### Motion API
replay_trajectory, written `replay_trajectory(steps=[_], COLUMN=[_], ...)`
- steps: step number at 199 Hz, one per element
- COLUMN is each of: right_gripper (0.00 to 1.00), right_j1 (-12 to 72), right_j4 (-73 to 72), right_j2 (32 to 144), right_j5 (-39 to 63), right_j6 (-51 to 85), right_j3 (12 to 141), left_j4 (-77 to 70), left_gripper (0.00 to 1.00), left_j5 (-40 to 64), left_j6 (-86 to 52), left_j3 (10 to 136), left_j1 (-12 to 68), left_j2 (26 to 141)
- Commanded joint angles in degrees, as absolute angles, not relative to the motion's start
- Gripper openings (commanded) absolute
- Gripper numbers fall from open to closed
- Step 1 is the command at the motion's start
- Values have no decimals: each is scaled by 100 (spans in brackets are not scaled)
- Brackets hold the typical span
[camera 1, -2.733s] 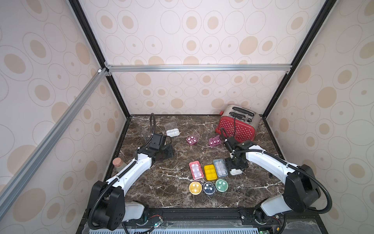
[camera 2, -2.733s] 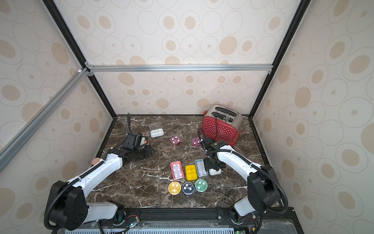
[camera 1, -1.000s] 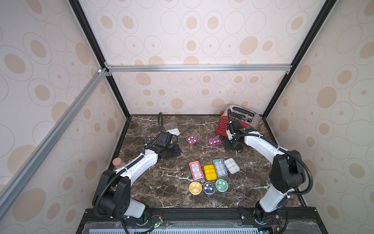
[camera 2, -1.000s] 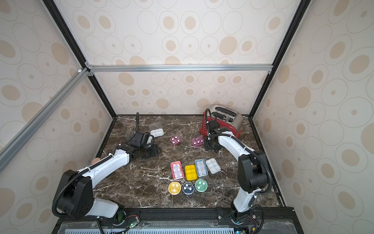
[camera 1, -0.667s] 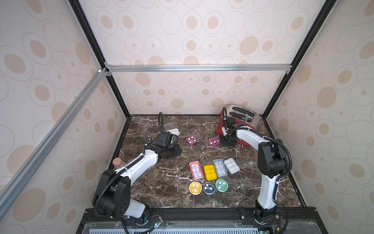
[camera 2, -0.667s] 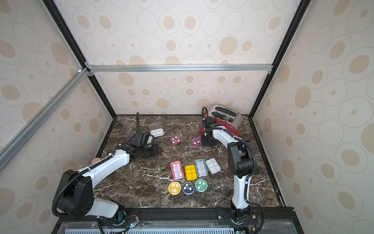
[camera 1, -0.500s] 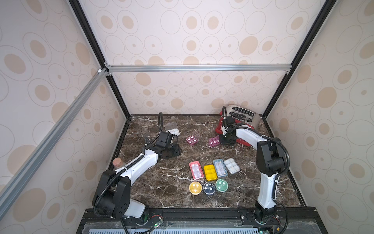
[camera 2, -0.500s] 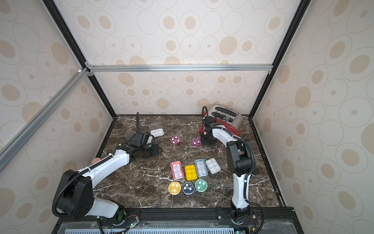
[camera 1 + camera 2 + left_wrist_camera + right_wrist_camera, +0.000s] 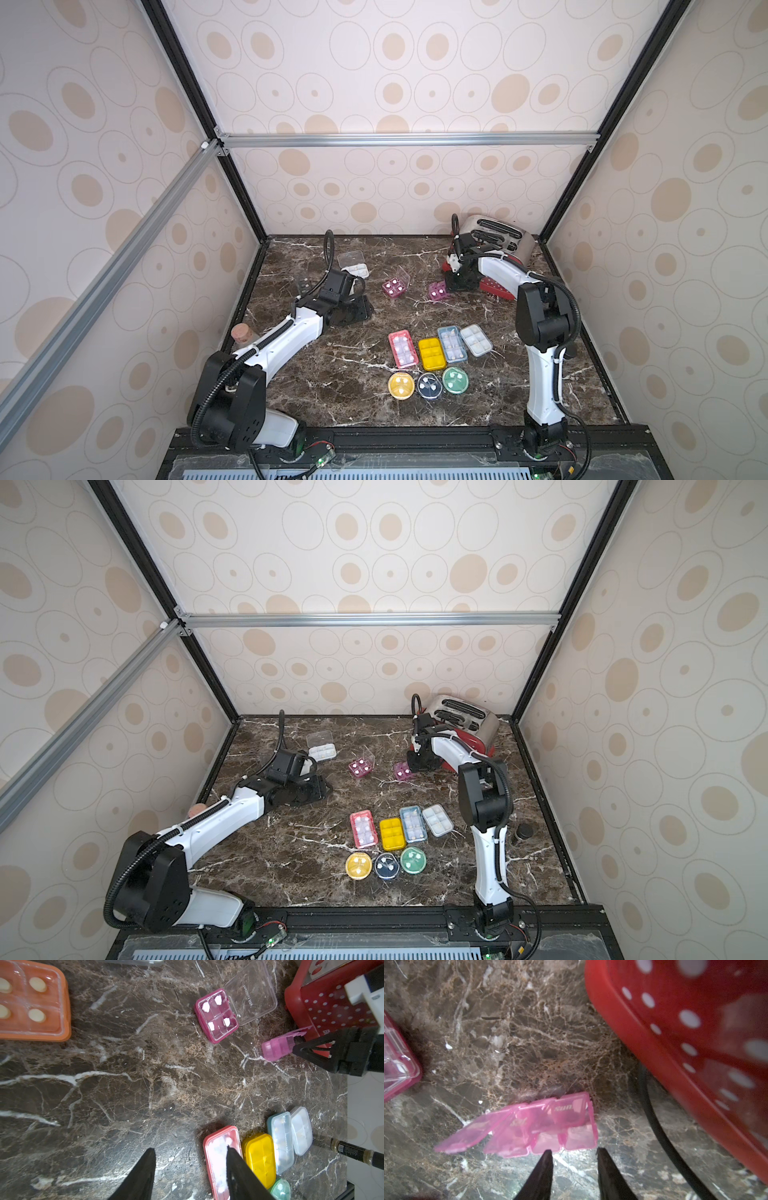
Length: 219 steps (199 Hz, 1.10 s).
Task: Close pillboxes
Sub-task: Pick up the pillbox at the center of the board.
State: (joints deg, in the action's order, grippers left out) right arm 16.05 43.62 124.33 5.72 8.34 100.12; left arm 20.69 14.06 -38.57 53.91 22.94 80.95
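Pillboxes (image 9: 430,353) clustered in front: four rectangular, three round.

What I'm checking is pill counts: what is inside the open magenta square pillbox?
The magenta square pillbox has four compartments, one white pill in each. Its clear lid is swung aside, covering nothing.

Toaster (image 9: 496,235) hems pink pillbox (image 9: 438,291); open tabletop (image 9: 415,318) mid-scene.
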Motion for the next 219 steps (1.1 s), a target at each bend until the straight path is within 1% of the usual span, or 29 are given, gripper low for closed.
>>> replay_trajectory(steps=[1, 48, 68, 89, 137, 140, 159, 219], right_gripper=[33, 33, 31, 30, 27, 28, 27, 26], right_j1=[1415, 1424, 1441, 1490, 1573, 1703, 1795, 1962], right_j4=[4417, 4476, 4455, 4479, 4652, 4676, 4684, 4833], right_j2=[12723, 12750, 12671, 12630, 12828, 12846, 12885, 13121], right_j5=[498, 638, 699, 730, 385, 348, 166, 38], right_j6=[963, 809, 774, 719, 707, 726, 772, 801], right_j3=[10257, 10279, 10236, 10261, 10584, 10621, 10711, 11003], left_j4=[2285, 2285, 2285, 2276, 2292, 2294, 2327, 2359], left_gripper=[55, 55, 55, 55, 55, 55, 55, 55], left_j5=[1378, 1361, 1371, 1379, 1386, 1381, 1336, 1322], left_j6=[-3727, -3718, -3711, -3722, -3704, -3705, -3681, -3630], left_j3=[5495, 5526, 5554, 5566, 5550, 5551, 5540, 5555], left_j1=[2320, 2320, 2320, 2320, 2316, 2320, 2320, 2316], left_j2=[7928, 7936, 7970, 7964, 7926, 7919, 7893, 7902])
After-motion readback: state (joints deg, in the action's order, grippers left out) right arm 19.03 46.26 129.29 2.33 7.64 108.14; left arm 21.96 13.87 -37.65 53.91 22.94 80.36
